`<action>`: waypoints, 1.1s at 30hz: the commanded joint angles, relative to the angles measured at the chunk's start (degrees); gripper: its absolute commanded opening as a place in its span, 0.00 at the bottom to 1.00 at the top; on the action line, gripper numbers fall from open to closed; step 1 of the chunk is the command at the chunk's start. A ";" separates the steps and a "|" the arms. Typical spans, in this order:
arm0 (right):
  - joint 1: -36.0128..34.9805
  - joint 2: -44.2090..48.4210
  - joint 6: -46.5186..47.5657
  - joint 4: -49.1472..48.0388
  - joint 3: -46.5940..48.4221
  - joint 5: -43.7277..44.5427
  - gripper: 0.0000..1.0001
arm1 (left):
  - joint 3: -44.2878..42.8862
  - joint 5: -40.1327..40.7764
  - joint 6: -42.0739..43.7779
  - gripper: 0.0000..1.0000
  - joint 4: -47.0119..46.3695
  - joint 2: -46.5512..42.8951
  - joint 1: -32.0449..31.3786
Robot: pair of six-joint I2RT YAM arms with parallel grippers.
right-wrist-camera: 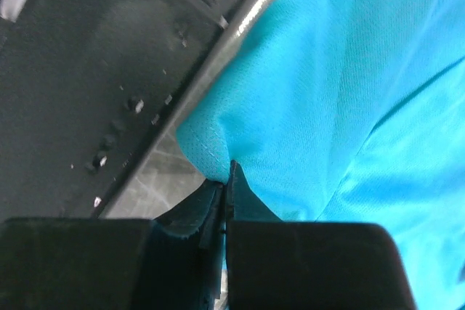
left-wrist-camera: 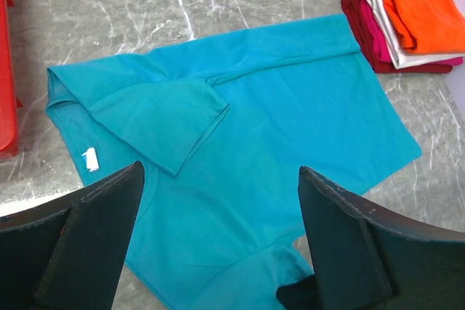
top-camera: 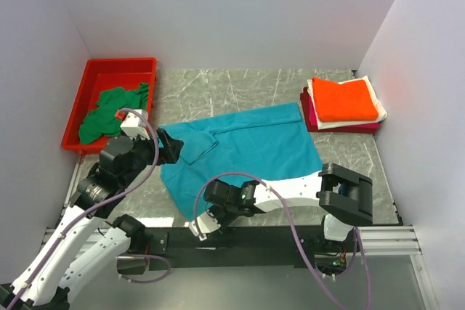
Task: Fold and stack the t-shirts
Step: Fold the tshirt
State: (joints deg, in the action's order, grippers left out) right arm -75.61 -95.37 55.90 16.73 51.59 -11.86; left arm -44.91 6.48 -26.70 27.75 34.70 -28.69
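Observation:
A teal t-shirt [top-camera: 247, 147] lies spread flat on the marble table, one sleeve folded in over its body [left-wrist-camera: 160, 114]. My left gripper [top-camera: 171, 147] is open and empty, hovering over the shirt's left edge; its fingers [left-wrist-camera: 98, 241] frame the cloth in the left wrist view. My right gripper [top-camera: 205, 210] is shut on the shirt's near-left corner by the table's front edge, the cloth edge pinched between the pads [right-wrist-camera: 227, 179]. A dark green t-shirt [top-camera: 109, 112] lies crumpled in the red bin. Folded orange [top-camera: 347, 99], white and magenta shirts are stacked at the back right.
The red plastic bin [top-camera: 116, 67] stands at the back left, its edge in the left wrist view [left-wrist-camera: 6, 70]. The folded stack [left-wrist-camera: 407, 12] sits just beyond the teal shirt's far right corner. A black rail [right-wrist-camera: 87, 70] runs along the table's front edge. White walls enclose three sides.

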 commanded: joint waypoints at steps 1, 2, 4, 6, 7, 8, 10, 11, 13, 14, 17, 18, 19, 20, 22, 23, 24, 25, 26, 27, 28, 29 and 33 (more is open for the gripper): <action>2.31 -0.43 -3.60 3.38 2.45 -2.63 0.00 | -0.27 -1.38 -0.46 0.92 -1.12 -0.51 0.21; 3.27 -0.08 -4.47 4.18 3.50 -4.04 0.00 | -0.27 -1.64 -0.37 0.92 -1.20 -0.42 0.21; 8.10 0.89 -8.33 6.46 7.63 -9.92 0.00 | 0.25 -1.91 -0.55 0.92 -1.90 -0.51 0.30; 14.40 0.28 -14.64 7.43 13.23 -15.10 0.00 | 0.69 -1.91 -0.46 0.93 -2.87 -0.25 0.30; 16.53 -0.25 -17.20 7.18 14.92 -15.91 0.03 | 0.87 -2.00 -0.55 0.93 -3.14 -0.07 0.30; 18.29 -1.38 -19.84 6.57 16.33 -16.18 0.08 | 0.96 -2.17 -0.46 0.93 -3.40 0.54 0.21; 22.85 -2.97 -26.79 6.03 19.94 -15.30 0.28 | 0.78 -2.79 -0.37 0.92 -4.01 1.33 0.30; 24.18 -4.37 -28.72 6.03 20.82 -14.87 0.35 | 0.78 -3.05 -0.11 0.92 -4.10 2.03 0.30; 27.96 -5.43 -31.63 6.73 22.58 -12.85 0.45 | 0.61 -3.75 0.42 0.92 -4.45 2.74 0.30; 29.37 -5.09 -31.73 6.65 22.59 -12.49 0.47 | 0.52 -4.45 0.85 0.93 -4.54 3.44 0.21; 33.67 -3.25 -29.71 7.35 20.40 -14.24 0.56 | 0.35 -8.04 3.49 0.94 -5.07 5.72 0.21; 34.47 -1.67 -27.45 8.13 19.52 -15.03 0.56 | 0.26 -9.72 5.93 0.95 -5.16 6.69 0.30; 35.53 -0.88 -25.77 11.10 19.34 -16.26 0.56 | 0.26 -13.65 7.26 0.95 -5.25 7.74 0.21; 37.10 -0.26 -23.93 13.48 19.51 -18.18 0.56 | 0.17 -15.60 8.49 0.95 -5.16 10.62 0.30; 38.95 0.89 -15.41 22.14 20.65 -21.61 0.56 | -0.79 -19.38 11.66 0.94 -4.20 14.59 0.21; 39.92 1.41 -13.29 24.12 20.48 -23.11 0.56 | -1.41 -20.62 12.10 0.93 -3.50 19.48 0.21; 42.28 2.81 -10.40 25.62 19.61 -26.60 0.56 | -3.15 -21.15 12.80 0.87 -1.40 22.31 0.21; 43.35 3.61 -9.85 26.68 18.90 -27.60 0.56 | -4.13 -22.03 13.33 0.82 -0.25 28.17 0.21; 44.49 5.36 -9.58 26.77 17.94 -28.39 0.56 | -5.27 -21.95 13.77 0.76 1.07 31.19 0.21; 46.15 6.16 -9.06 26.86 16.36 -29.27 0.56 | -7.37 -21.86 13.87 0.61 3.52 34.00 0.30; 47.21 6.86 -9.05 26.78 15.65 -29.54 0.56 | -8.17 -21.77 14.04 0.53 4.24 38.90 0.21; 48.10 8.17 -8.97 26.69 14.42 -29.71 0.56 | -8.62 -21.16 14.04 0.48 4.85 40.78 0.30; 53.71 10.03 -8.79 26.51 13.53 -32.34 0.56 | -8.62 -18.79 13.69 0.41 4.07 46.68 0.21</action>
State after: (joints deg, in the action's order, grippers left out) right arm -25.06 -87.96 44.84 41.82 65.43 -39.33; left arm -51.37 -12.49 -14.31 29.80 80.25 -28.53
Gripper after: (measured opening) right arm 0.561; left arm 0.422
